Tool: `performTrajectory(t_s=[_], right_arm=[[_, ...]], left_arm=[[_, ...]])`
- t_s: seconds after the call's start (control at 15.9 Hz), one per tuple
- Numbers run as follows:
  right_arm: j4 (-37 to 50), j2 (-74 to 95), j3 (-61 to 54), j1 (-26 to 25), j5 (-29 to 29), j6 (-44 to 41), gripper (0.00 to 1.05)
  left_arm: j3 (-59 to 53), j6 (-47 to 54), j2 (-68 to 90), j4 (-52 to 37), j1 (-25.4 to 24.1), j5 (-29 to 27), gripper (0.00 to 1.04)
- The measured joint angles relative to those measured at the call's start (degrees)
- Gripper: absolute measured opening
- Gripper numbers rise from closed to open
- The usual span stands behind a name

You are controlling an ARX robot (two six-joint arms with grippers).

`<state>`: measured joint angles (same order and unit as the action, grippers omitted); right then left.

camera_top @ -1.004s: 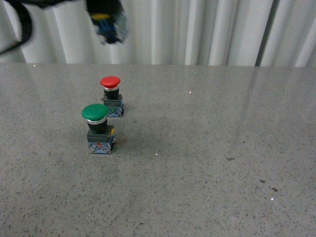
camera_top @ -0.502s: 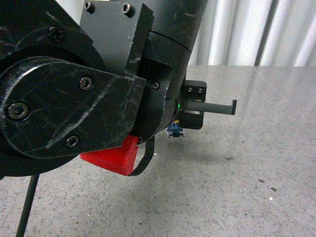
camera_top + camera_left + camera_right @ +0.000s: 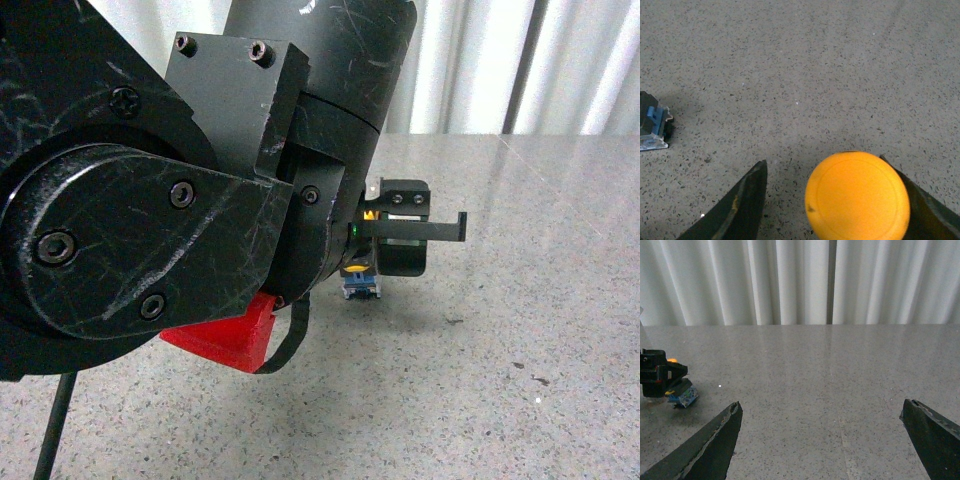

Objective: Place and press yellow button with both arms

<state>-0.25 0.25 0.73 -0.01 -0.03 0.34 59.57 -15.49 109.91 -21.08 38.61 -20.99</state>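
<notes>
In the front view my left arm fills the left half. Its gripper is shut on the yellow button, of which only a yellow bit and the blue base show, low over the grey table. In the left wrist view the round yellow cap sits between the black fingers. My right gripper is open and empty above the table, off to the side of the button. The right wrist view shows the left gripper holding the button, tilted.
The blue base of another button shows in the left wrist view; its cap is out of frame. The green and red buttons are hidden behind my left arm in the front view. White curtains hang beyond the table's far edge.
The left arm has swung down from the top of the front view and now covers its left half. In the last half second its gripper with the button has sunk a little.
</notes>
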Motion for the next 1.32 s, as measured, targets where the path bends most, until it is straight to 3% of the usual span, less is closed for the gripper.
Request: performTrajectory(t_s=[0.13,0.19,0.31,0.63,0.75,0.88,0.94,1.19,1.32], right_arm=[[0.0,0.0,0.0,0.0,0.0,0.0,0.98],[0.0,0.0,0.0,0.0,0.0,0.0,0.98],[0.0,0.0,0.0,0.0,0.0,0.0,0.98],[0.0,0.0,0.0,0.0,0.0,0.0,0.98],[0.0,0.0,0.0,0.0,0.0,0.0,0.98],[0.0,0.0,0.0,0.0,0.0,0.0,0.98],[0.0,0.0,0.0,0.0,0.0,0.0,0.98],[0.0,0.0,0.0,0.0,0.0,0.0,0.98],[0.0,0.0,0.0,0.0,0.0,0.0,0.98]], left_arm=[[0.0,-0.3,-0.2,-0.1,0.0,0.0,0.84],[-0.2,-0.3,-1.2,-0.8,-0.2,0.0,0.98],[-2.1,0.7,-6.6,-2.5,-1.9,-0.1,0.98],[-13.7,13.4,-31.4,-9.9,-14.3,-1.5,0.98],[-20.5,19.2,-44.2,-8.5,-20.0,0.2,0.98],[-29.5,17.2,-59.5,2.3,-27.6,9.1,0.76],[-35.2,16.7,-65.6,2.8,-30.6,11.8,0.65],[-45.1,15.9,-74.3,0.2,-33.5,15.9,0.2],[-48.5,15.6,-77.4,0.2,-38.9,20.0,0.02]])
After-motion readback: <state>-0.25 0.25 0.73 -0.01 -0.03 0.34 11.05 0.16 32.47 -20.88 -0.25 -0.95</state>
